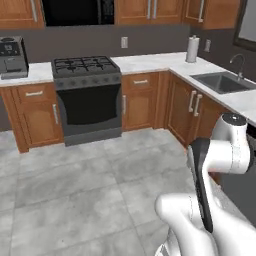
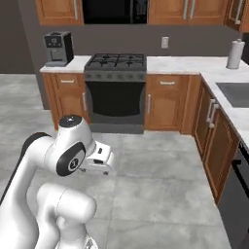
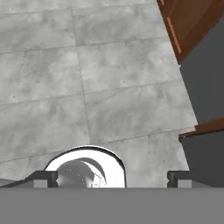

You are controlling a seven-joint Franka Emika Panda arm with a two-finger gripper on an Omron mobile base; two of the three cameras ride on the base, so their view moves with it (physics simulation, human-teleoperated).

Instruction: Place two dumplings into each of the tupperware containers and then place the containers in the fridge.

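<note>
We are out in the middle of the kitchen, over the grey tile floor (image 1: 75,200). Our gripper (image 3: 112,177) points down at the floor, and its two dark fingertips (image 3: 43,178) stand far apart, as wide as they go. Nothing sits between them. They hold nothing and touch nothing.

We cannot see any dumplings, any tupperware containers, or the fridge from here. We see the stove (image 2: 115,92), the sink (image 1: 222,81), the coffee machine (image 2: 58,48), the paper towel roll (image 1: 192,48) and the wooden cabinets (image 2: 168,102).

So we think the job has not really started. The step now looks like finding the food. To do it well, we should drive slowly, keep the arm tucked in so it does not bump the cabinets, and look along the counters until the dumplings and trays come into sight. We keep the jaws wide, ready to pick up.
</note>
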